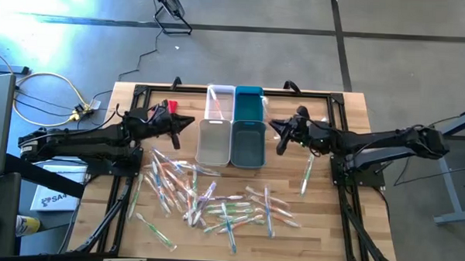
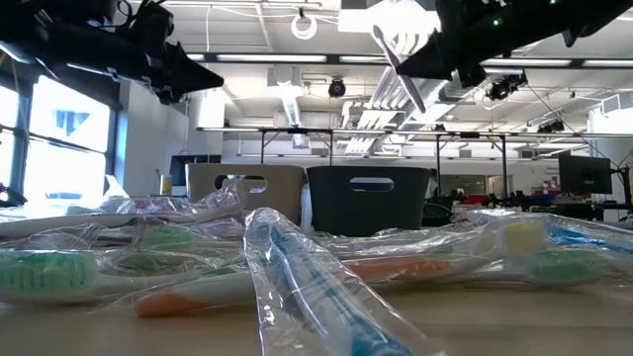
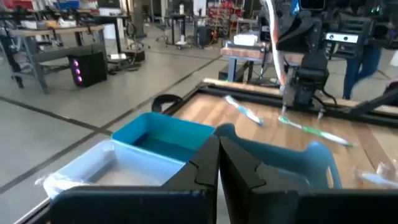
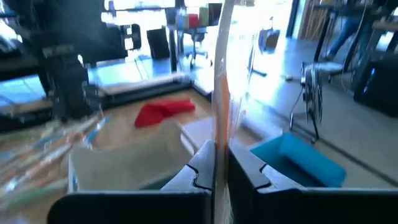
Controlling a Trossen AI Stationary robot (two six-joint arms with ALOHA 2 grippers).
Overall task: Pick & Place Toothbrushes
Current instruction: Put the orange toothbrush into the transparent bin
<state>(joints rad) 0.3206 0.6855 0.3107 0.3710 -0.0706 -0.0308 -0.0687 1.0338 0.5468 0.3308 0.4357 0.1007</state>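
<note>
Wooden table [image 1: 349, 111] on grey concrete carries scattered toothbrushes [image 1: 214, 203] toward six o'clock of four bins [image 1: 233, 124]. Left gripper [image 1: 188, 122], clamped empty, hovers at the bins' nine o'clock; right gripper [image 1: 277, 132] at three o'clock pinches one wrapped toothbrush [image 4: 220, 81]

Teal bins [image 1: 248, 123], white bins [image 1: 216, 122], red cloth [image 4: 163, 112].

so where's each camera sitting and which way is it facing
High: overhead, straight down on the table, both arms, toothbrushes.
Low: table height, level across the toothbrushes toward the bins; arms overhead.
Left wrist: past the shut left gripper, over the bins to the right arm.
Right wrist: past the right gripper shut on a wrapped toothbrush, toward the red cloth.
Shared: the bins appear in all.
</note>
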